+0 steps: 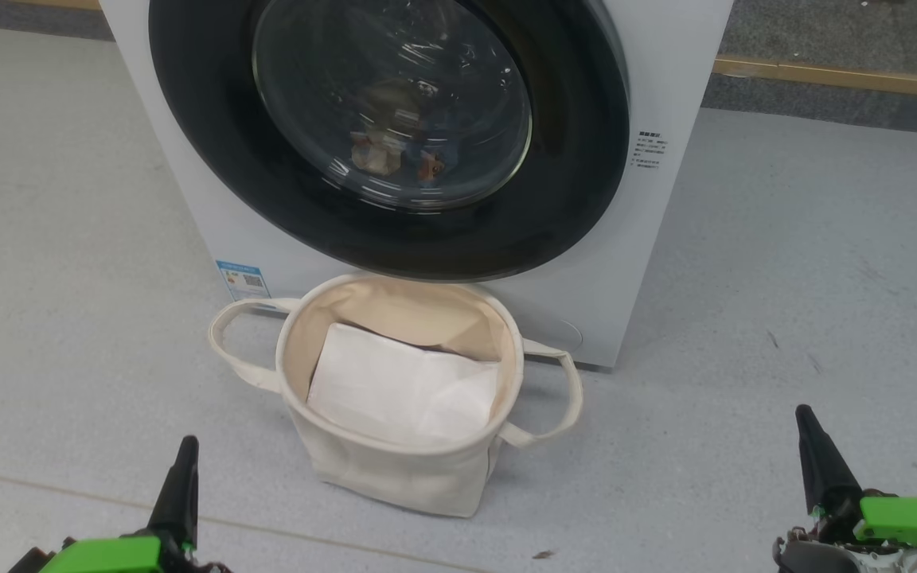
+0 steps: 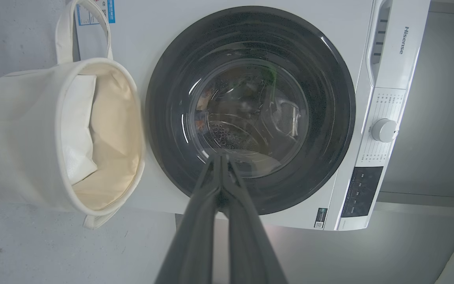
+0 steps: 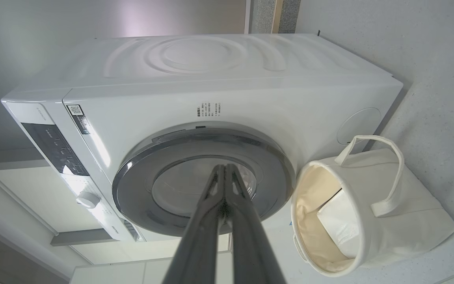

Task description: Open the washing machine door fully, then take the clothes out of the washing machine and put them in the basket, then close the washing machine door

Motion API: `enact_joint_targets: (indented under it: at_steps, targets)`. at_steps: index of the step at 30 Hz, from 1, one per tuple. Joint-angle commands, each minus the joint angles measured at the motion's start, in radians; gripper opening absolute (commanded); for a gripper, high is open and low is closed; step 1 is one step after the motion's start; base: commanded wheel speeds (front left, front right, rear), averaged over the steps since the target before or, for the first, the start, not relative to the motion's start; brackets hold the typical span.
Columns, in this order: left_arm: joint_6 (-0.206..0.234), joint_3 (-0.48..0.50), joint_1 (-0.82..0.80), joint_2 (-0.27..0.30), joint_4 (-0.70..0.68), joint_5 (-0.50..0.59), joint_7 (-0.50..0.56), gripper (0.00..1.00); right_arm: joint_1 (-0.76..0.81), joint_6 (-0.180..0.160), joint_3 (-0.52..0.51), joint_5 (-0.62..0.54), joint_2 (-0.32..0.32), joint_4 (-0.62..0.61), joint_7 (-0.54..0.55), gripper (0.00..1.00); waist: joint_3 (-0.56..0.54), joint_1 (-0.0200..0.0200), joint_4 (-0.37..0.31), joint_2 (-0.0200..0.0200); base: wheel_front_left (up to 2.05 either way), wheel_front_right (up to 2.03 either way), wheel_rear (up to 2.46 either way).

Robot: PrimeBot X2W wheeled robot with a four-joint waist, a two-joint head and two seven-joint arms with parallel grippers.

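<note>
- While both arms sit low in front of the appliance, the left gripper (image 1: pixel 180 485) and right gripper (image 1: pixel 821 461) have their dark fingers pressed together, and neither holds anything.
- Basket (image 1: pixel 279 358): on the floor (image 1: pixel 68 239) just before the washing machine (image 1: pixel 665 64), below the porthole, with a flat white sheet (image 1: pixel 403 390) inside.
- Washing machine door (image 2: pixel 250 110): shut flush, so the clothes (image 1: pixel 383 151) lie in the drum, dim behind the glass.
- Step in hand, as judged: opening the door. A recess in the rim seems to lie beside the printed label (image 1: pixel 649 151), nearer the right arm. Hook a fingertip there, then pull along the hinge arc rather than straight out, watching the basket.
</note>
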Motion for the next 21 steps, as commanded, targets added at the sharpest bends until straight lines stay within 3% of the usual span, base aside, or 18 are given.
enact_joint_targets:
  at_steps: [1,21]
  targets:
    - [-0.007,0.034,-0.035,0.005,-0.037,-0.003,0.008,0.0,-0.05,0.0,0.02,-0.003,-0.007,-0.031,0.007,0.0,0.0,0.0,0.0,0.0,0.0,0.0,0.0]
    - [-0.007,0.034,-0.035,0.005,-0.037,-0.003,0.008,0.0,-0.05,0.0,0.02,-0.003,-0.007,-0.031,0.007,0.0,0.0,0.0,0.0,0.0,0.0,0.0,0.0]
